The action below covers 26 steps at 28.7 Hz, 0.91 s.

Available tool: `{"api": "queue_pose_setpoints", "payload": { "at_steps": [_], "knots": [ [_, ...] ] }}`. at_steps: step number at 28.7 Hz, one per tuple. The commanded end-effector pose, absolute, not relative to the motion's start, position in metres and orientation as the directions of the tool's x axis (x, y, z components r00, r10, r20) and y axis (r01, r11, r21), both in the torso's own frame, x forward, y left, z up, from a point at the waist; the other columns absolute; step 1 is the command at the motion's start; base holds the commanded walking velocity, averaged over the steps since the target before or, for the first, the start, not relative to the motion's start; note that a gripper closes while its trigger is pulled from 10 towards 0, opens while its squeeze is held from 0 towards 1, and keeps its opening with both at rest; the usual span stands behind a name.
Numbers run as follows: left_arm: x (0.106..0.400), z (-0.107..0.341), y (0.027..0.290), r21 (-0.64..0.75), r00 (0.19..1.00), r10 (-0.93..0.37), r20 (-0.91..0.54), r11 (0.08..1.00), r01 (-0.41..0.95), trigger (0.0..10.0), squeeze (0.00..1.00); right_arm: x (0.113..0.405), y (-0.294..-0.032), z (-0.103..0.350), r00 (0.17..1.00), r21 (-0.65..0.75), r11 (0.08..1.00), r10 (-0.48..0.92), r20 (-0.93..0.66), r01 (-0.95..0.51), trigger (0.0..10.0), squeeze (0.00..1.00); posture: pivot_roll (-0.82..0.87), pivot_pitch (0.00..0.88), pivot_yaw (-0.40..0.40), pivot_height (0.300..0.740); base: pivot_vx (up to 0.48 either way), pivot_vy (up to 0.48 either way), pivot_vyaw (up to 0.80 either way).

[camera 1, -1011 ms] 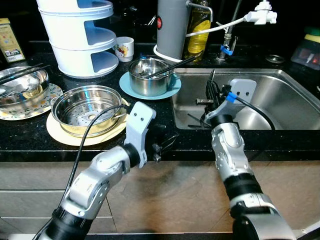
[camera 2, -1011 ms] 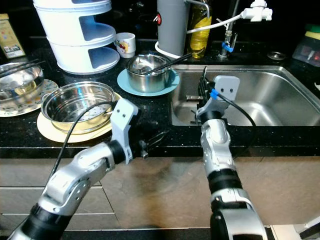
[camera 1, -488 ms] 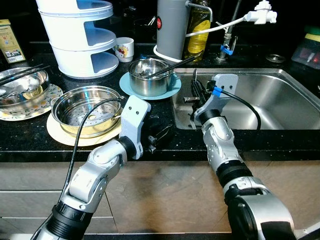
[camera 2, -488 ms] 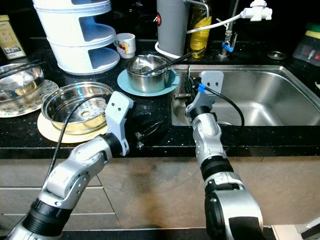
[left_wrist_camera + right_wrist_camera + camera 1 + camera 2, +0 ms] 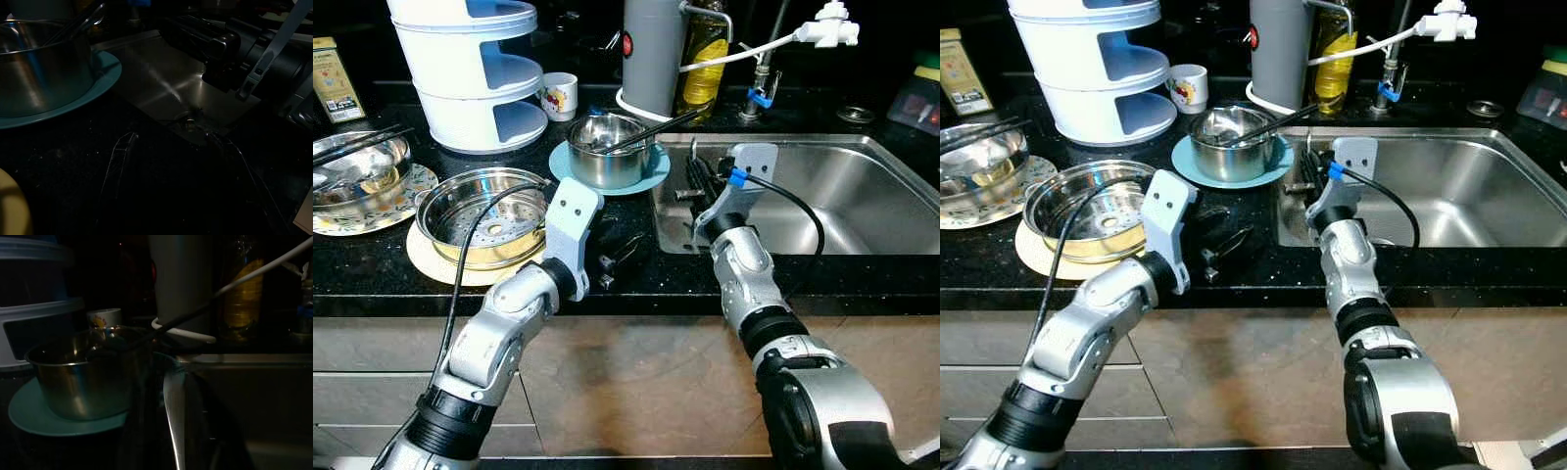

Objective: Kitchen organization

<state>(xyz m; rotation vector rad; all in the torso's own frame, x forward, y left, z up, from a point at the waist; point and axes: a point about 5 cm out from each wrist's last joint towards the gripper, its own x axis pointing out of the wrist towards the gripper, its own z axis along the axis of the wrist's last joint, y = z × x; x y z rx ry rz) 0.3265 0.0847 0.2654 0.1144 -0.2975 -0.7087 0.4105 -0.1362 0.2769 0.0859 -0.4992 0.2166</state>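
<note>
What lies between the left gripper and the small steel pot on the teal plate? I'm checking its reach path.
Only bare black countertop separates the left gripper from the teal plate under the steel pot, seen in the left eye view.

A kitchen worktop of black speckled stone (image 5: 372,269) runs across the scene, glossy under bright overhead light; set into it, to the right, is a stainless steel sink (image 5: 862,211) with a shining basin; behind the middle of the sink's back edge stands a tap (image 5: 759,73) with a white spout attachment (image 5: 827,24); beyond the worktop the back wall falls into deep shadow; below the worktop's front edge are flat grey-brown cabinet fronts (image 5: 636,392), with drawer seams on the left.
</note>
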Motion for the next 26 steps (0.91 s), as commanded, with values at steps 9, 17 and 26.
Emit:
{"api": "queue_pose_setpoints", "payload": {
  "at_steps": [9, 17, 26],
  "knots": [
    [0.321, 0.277, 0.081, 0.239, 0.660, -0.706, 0.257, 0.708, 0.664, 10.0, 0.00, 0.410, -0.145, 0.290, 0.838, 0.034, 0.981, 0.145, 0.526, -0.192, 10.0, 0.00, 0.08, 0.228, 0.001, 0.740, 0.000, 0.000, 0.00],
    [0.318, 0.284, 0.087, 0.191, 0.706, -0.640, 0.302, 0.767, 0.613, 10.0, 0.00, 0.408, -0.147, 0.304, 0.802, 0.079, 0.971, 0.138, 0.581, -0.224, 10.0, 0.00, 0.08, 0.224, -0.004, 0.740, 0.000, 0.000, 0.00],
    [0.308, 0.314, 0.104, 0.250, 0.719, -0.610, 0.332, 0.792, 0.557, 10.0, 0.00, 0.396, -0.141, 0.317, 0.746, 0.053, 0.950, 0.208, 0.633, -0.309, 10.0, 0.00, 0.07, 0.209, -0.016, 0.740, 0.000, 0.000, 0.00]
  ]
}}
